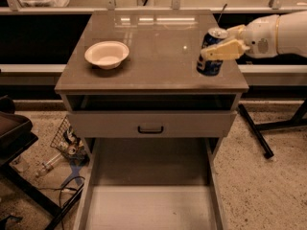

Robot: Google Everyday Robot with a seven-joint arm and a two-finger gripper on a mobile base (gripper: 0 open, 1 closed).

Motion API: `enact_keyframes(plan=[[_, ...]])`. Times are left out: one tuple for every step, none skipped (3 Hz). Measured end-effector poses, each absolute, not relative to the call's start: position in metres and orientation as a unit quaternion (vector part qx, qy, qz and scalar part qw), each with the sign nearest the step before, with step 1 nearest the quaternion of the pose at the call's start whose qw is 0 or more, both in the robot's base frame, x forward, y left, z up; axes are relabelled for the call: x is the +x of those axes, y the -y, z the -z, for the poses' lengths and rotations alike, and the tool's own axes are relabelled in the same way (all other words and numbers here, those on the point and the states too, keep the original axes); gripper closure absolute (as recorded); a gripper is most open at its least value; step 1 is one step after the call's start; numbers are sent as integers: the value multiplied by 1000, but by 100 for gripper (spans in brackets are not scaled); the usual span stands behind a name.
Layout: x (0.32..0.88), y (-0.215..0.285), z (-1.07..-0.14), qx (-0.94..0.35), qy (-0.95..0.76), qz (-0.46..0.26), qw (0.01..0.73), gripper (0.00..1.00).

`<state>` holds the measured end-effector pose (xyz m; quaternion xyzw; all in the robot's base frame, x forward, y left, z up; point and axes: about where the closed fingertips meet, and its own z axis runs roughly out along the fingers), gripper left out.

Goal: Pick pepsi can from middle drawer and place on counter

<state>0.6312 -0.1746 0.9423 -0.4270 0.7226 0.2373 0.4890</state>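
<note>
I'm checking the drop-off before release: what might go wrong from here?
1. The claw holds the pepsi can near the counter's right front corner; released there, it might roll or tip off the edge.
2. The can looks slightly tilted, so it may topple when let go.
3. The middle drawer stands open below; a fallen can could drop into it.

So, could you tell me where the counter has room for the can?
Bare counter lies between the bowl and the can, and along the front edge. The right edge is crowded: the gripper holds the can there, jaws shut.
</note>
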Motion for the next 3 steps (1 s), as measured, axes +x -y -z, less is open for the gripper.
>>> enact_keyframes(plan=[[672,172,-943,-445,-707,-216,506,100],[717,155,-925,-464,-703,-191,505,100],[750,136,-890,-475,-713,-192,478,100]])
